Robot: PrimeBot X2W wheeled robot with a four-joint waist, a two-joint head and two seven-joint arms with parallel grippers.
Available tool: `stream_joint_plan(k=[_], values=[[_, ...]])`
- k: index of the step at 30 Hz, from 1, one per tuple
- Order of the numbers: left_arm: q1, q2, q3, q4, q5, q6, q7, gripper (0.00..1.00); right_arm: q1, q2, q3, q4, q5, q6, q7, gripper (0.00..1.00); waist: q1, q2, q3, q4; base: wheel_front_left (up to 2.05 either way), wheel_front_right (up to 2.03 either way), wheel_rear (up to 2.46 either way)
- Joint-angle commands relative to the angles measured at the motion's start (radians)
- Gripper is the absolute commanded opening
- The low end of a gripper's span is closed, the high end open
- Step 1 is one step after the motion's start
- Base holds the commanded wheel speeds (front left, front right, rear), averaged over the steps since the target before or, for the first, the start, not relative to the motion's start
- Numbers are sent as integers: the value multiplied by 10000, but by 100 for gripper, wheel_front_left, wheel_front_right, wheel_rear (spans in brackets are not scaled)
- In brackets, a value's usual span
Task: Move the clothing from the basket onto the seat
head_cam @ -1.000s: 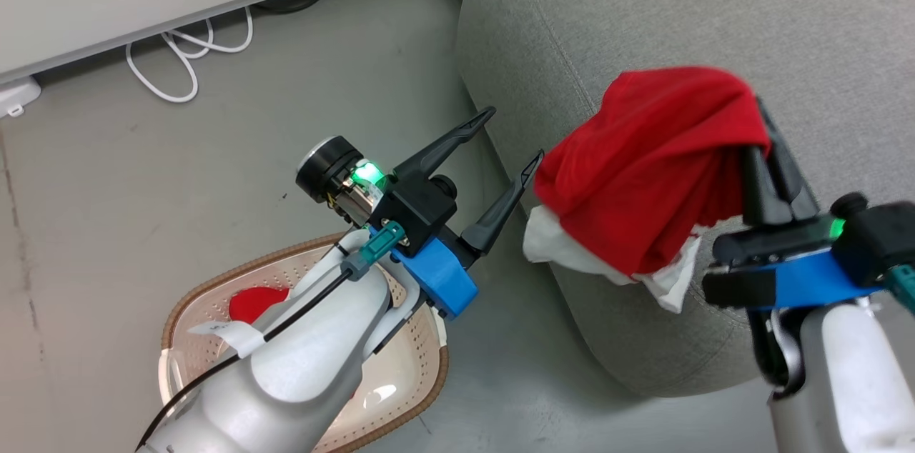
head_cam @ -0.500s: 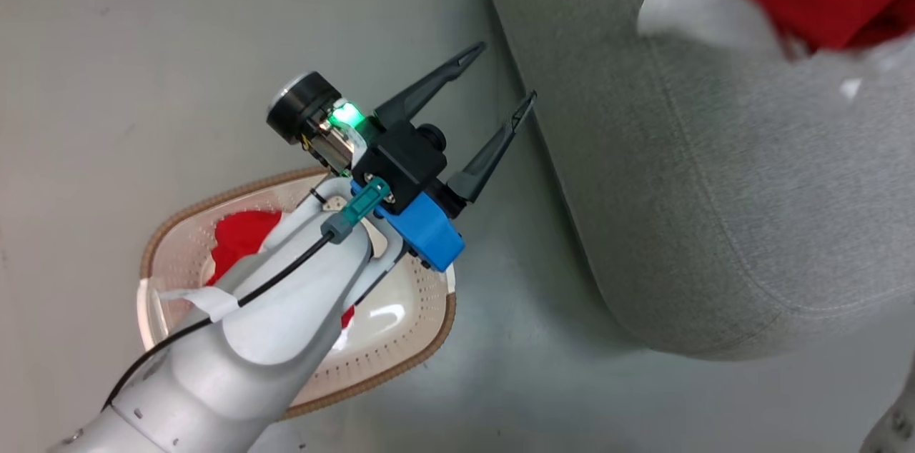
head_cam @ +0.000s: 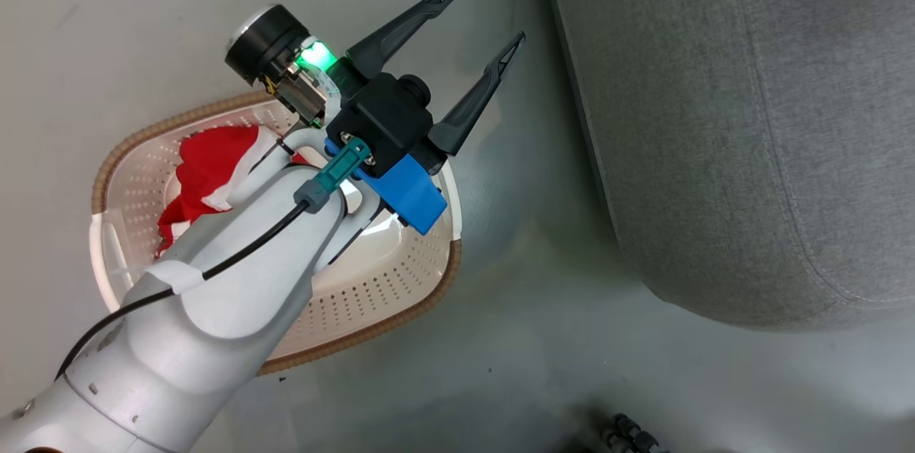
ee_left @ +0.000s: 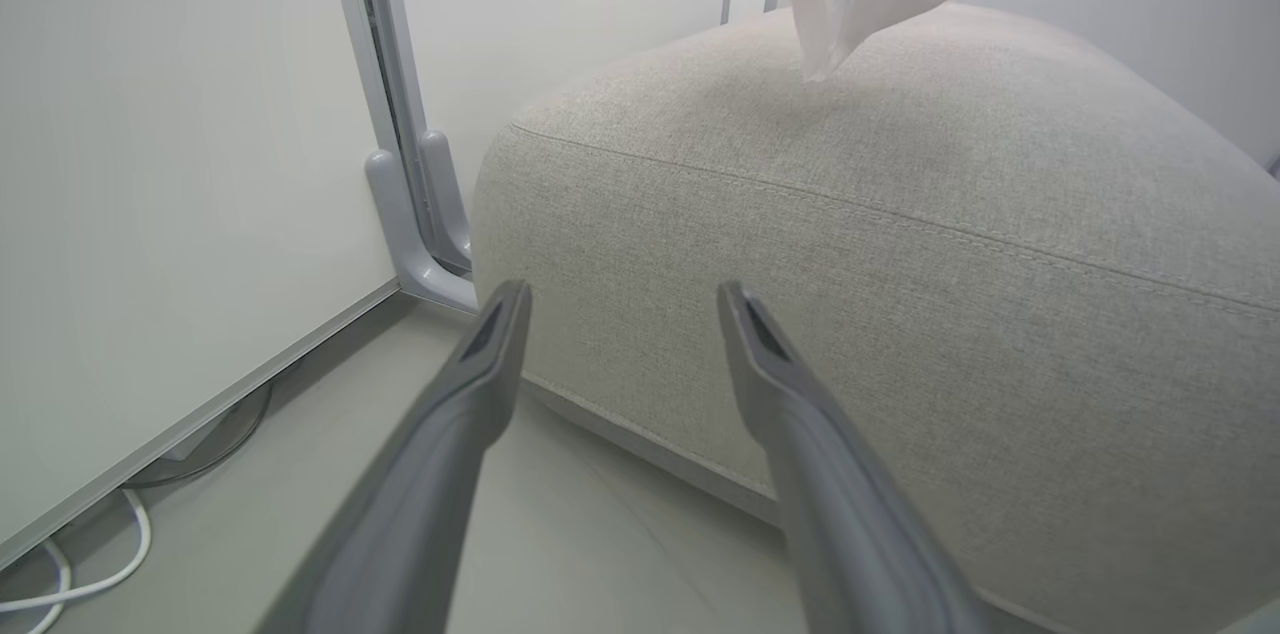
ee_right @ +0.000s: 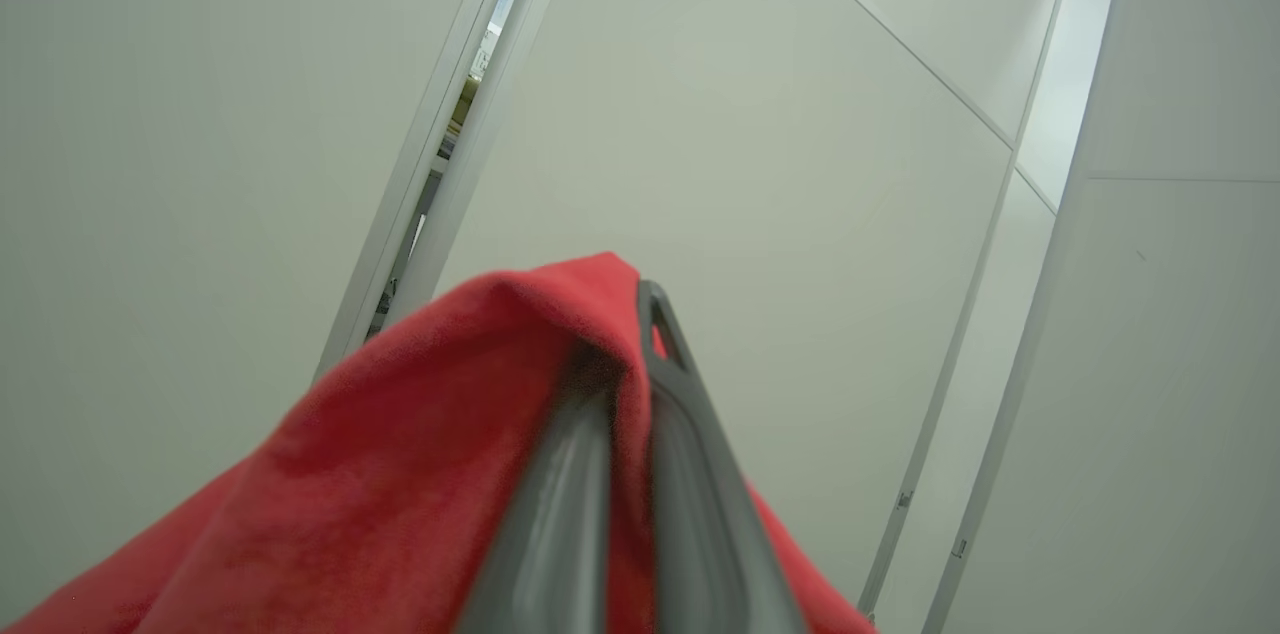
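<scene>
Right gripper [ee_right: 625, 334] grips red garment [ee_right: 400, 444]; left gripper [head_cam: 493, 6] empty above basket [head_cam: 372, 281].
Right fingers closed on the cloth, lower centre of wrist frame. Left fingers spread wide, upper centre of head frame. More red-and-white clothing [head_cam: 207, 167] lies in basket, frame left; grey seat [head_cam: 750, 117] at right, apart from basket.
</scene>
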Motion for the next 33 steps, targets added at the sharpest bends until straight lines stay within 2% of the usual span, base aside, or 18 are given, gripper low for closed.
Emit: stream_joint_plan(k=[1, 5, 8, 15, 26, 27, 28, 33], values=[[-160, 105, 10, -92, 43, 37, 39, 100, -190, -186, -111, 300, 28, 1, -37, 0, -1, 0, 284, -19, 0, 0, 0], [-246, 204, -55, -266, 99, 47, 131, 100, -212, -391, -320, 1439, -106, 1, -38, 0, -1, 0, 534, 15, 0, 0, 0], [-253, 306, -95, -400, 108, 67, 204, 100, -196, -260, -388, 2701, 2, 1, -38, 0, -1, 0, 670, 34, 0, 0, 0], [-247, 258, -159, -466, 22, 104, 213, 100, 216, 88, -232, 4296, 154, 1, -37, 0, -1, 0, 710, 164, 0, 0, 0], [-81, 170, -210, -245, -115, 190, -59, 100, 1286, 639, -234, 5060, 525, 1, -37, 0, -1, 0, 371, 311, 0, 0, 0], [-72, 156, -215, -228, -122, 210, -101, 100, 1375, 692, -344, 4924, 597, 1, -38, 38, -1, 0, 315, 326, 0, 0, 0], [-55, 137, -216, -201, -132, 226, -132, 100, 1485, 746, -433, 4803, 667, 1, -37, 100, -1, 0, 248, 346, 0, 0, 0], [221, -23, -146, 19, -280, 336, -359, 100, 2403, 885, -536, 4030, 564, 1, -36, 100, -1, 0, -307, 471, 0, 0, 0]])
